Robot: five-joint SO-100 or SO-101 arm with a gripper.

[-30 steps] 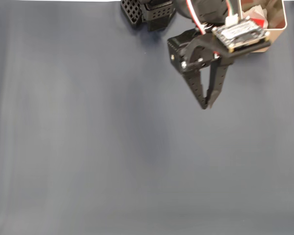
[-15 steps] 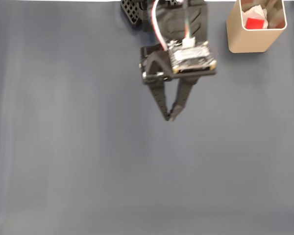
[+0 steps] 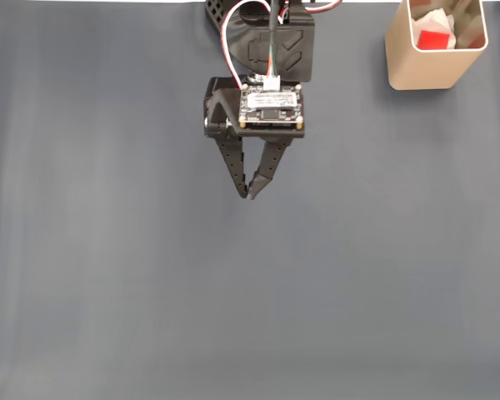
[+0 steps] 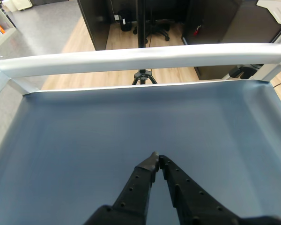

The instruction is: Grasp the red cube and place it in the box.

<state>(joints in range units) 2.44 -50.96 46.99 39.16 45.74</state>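
Note:
The red cube [image 3: 434, 39] lies inside the beige box [image 3: 425, 73] at the top right corner of the fixed view, next to some white material. My black gripper [image 3: 252, 193] hangs over the dark blue-grey mat left of the box, pointing down the picture, its fingertips together and nothing between them. In the wrist view the gripper [image 4: 156, 158] enters from the bottom edge, shut, with bare mat under it.
A black perforated arm base [image 3: 225, 17] stands at the top edge. The mat [image 3: 150, 292] stretches wide around the gripper. In the wrist view a silver table rail [image 4: 140, 56] bounds the far side, with a tripod [image 4: 143, 75] and wooden floor beyond.
The arm has swung left, away from the box, uncovering it with the red cube inside. The gripper stays shut and empty.

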